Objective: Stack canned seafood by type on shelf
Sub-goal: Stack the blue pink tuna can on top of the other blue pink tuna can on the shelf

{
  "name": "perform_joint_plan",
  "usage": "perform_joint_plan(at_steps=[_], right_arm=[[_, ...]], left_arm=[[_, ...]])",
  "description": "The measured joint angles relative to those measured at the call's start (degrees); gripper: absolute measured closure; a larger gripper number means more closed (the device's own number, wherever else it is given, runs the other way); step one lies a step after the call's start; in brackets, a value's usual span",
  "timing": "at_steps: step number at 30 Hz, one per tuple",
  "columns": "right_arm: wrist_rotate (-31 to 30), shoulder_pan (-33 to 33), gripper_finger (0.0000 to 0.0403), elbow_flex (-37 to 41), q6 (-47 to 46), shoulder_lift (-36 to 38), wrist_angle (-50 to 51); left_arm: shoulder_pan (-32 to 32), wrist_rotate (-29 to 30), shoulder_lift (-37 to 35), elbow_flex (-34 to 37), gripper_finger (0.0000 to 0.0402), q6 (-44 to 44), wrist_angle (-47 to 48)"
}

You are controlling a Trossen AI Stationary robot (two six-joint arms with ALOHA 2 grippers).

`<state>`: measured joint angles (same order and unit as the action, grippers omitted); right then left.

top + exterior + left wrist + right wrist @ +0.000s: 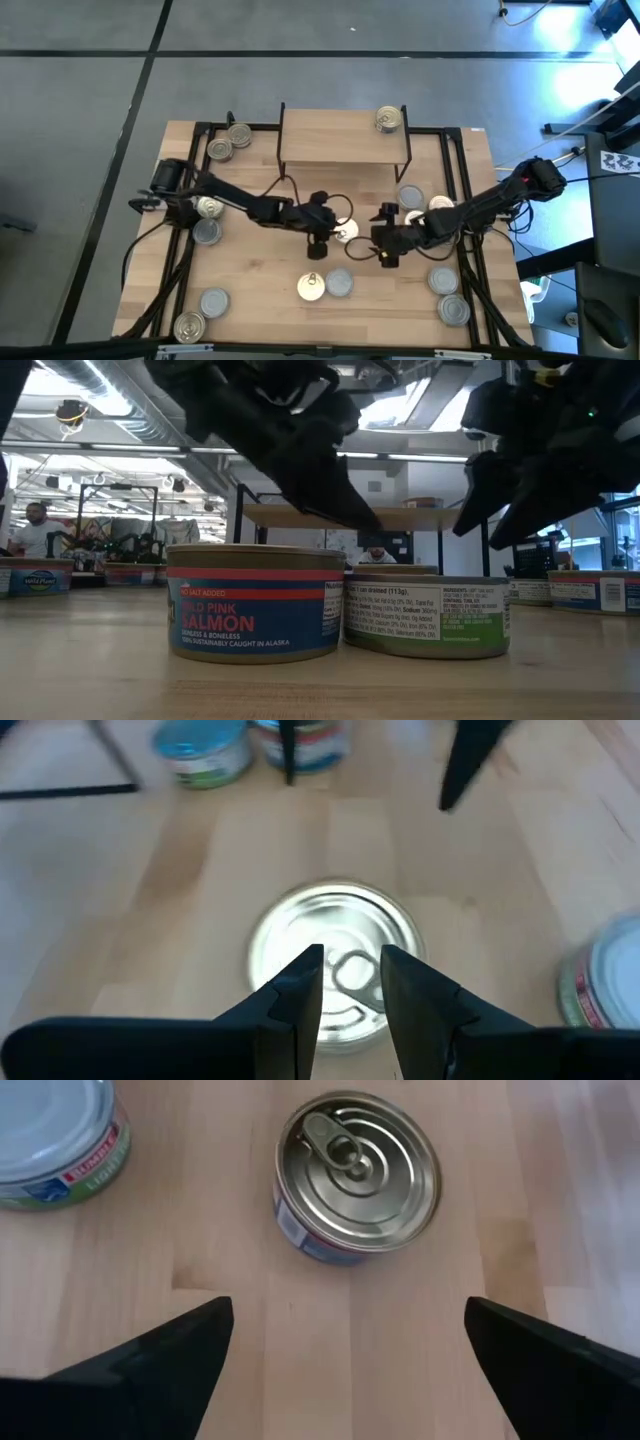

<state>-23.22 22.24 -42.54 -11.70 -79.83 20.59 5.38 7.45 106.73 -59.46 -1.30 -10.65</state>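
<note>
Looking down from above, both arms meet around the middle of the wooden surface (250,300), just in front of the shelf (340,135). The left gripper (320,240) hangs right over a silver-topped can (346,233), and from its wrist view its jaws are only a narrow gap apart, with the pull-tab lid of that can (335,960) showing between the tips. They look like they're above the lid rather than clamped on it, so I'd say nothing is held. The right gripper (387,250) sits just to the right of that, jaws spread as wide as they go, and its wrist view shows a gold-topped can (357,1175) lying on the wood beyond the two fingertips, with a second can with a pale lid and green label (55,1140) off to one side. Nothing is in its jaws either. As for the shelf, there's exactly one can on it, a gold-topped one (388,120) at its far right corner. Everything else is scattered on the surface: two near the far left corner (229,143), two more by the left arm's base (207,220), two at the near left (201,313), a pair in the near middle (326,286), three behind the right gripper (425,200), and two at the near right (448,296). From table level, a pink salmon can (255,615) and a green-labelled can (427,615) stand touching side by side up front.
</note>
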Motion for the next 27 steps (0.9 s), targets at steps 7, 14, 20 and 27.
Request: perform_joint_plan(at_steps=[7, 14, 20, 27], right_arm=[[-0.3, 0.7, 0.0006, 0.0, 0.0, 0.0, -1.0], [-0.3, 0.6, 0.0006, 0.0, 0.0, 0.0, -1.2], [-0.2, 0.6, 0.0006, 0.0, 0.0, 0.0, -2.2], [1.2, 0.7, 0.0006, 0.0, 3.1, -2.4, -6.0]], left_arm=[[-4.0, -6.5, 0.7, -0.1, 0.0301, -3.4, -0.6], [-5.7, -13.6, 4.1, -0.1, 0.0301, -2.5, -2.5], [-6.0, -13.6, 7.3, -0.3, 0.0301, -3.0, -5.2], [-6.1, -13.8, 7.4, 0.1, 0.0302, -4.4, -5.5]])
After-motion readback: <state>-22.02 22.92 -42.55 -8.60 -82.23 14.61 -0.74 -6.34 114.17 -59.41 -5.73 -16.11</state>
